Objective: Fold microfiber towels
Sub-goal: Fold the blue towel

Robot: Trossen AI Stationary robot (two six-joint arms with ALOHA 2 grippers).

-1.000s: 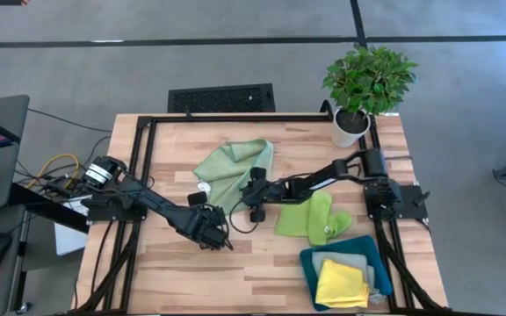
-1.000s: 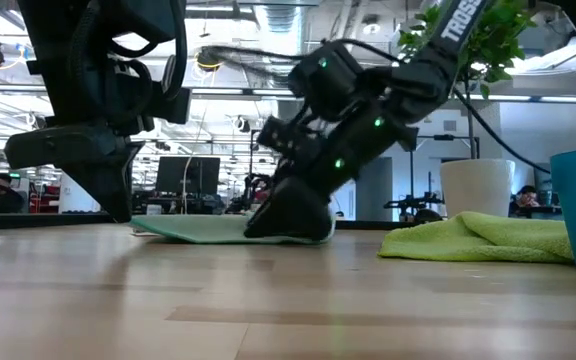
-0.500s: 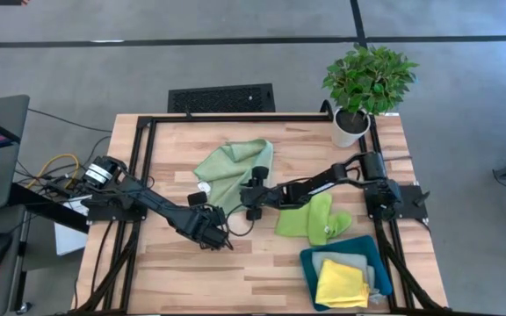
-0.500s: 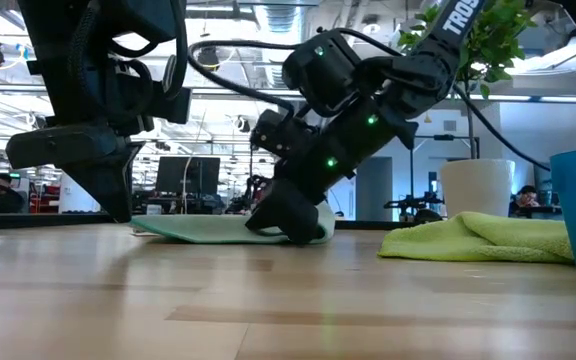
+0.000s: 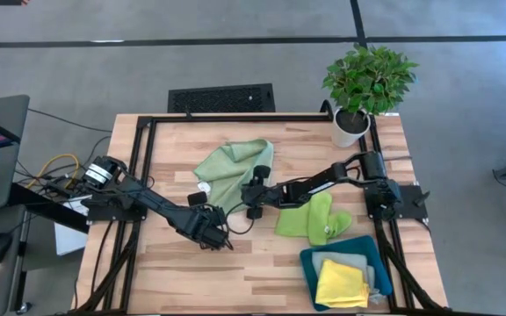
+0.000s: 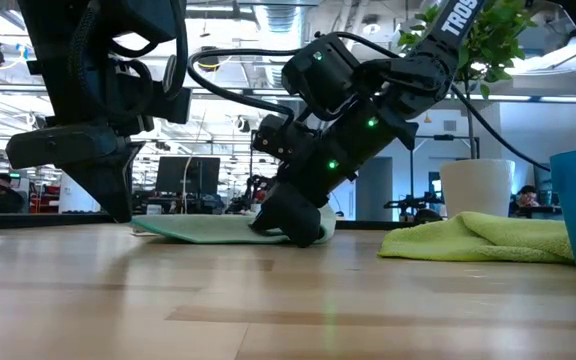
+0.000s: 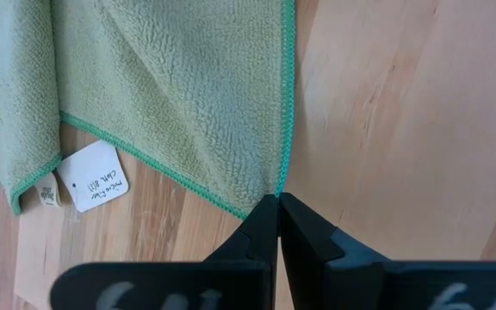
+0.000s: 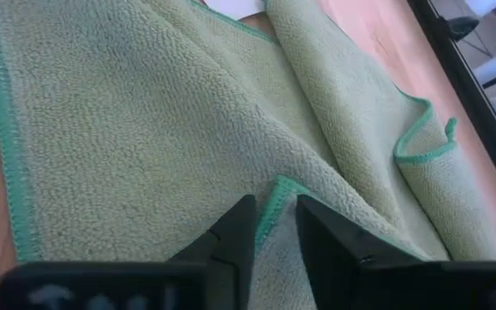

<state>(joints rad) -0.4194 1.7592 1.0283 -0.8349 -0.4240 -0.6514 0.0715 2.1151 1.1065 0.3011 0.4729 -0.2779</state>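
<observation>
Since a second ago the right hand (image 5: 251, 198) has slid a little toward the sage green towel (image 5: 233, 164) and its fingers have narrowed. From above, this towel lies spread at the counter's (image 5: 235, 272) middle; the lime green towel (image 5: 313, 217) lies beside the teal tray (image 5: 308, 261).

Low view: the right hand (image 6: 290, 226) touches the towel's edge.

Left wrist: the left hand (image 7: 278, 205), pressed together, points at a towel corner.

Right wrist: the right hand (image 8: 275, 213) is closing on a green-edged fold.

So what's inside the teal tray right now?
In the teal tray, a folded yellow towel lies on top, with a light grey-blue towel showing beneath it. Whatever else lies under them is covered.
</observation>
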